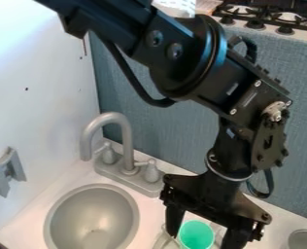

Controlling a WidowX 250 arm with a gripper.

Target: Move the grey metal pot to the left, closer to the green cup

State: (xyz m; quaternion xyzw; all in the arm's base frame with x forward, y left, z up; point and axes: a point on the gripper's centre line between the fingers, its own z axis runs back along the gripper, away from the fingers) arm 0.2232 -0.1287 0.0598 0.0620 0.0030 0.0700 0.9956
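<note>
In the camera view, the jaws are spread apart, with the green round cup between them, near the grey oval sink basin on the white worktop. For a good grasp, I would centre the jaws over the cup, lower them straight until both sides are beside its wall, then close them softly and evenly. If one side presses first, the cup could tilt or slide.
</note>
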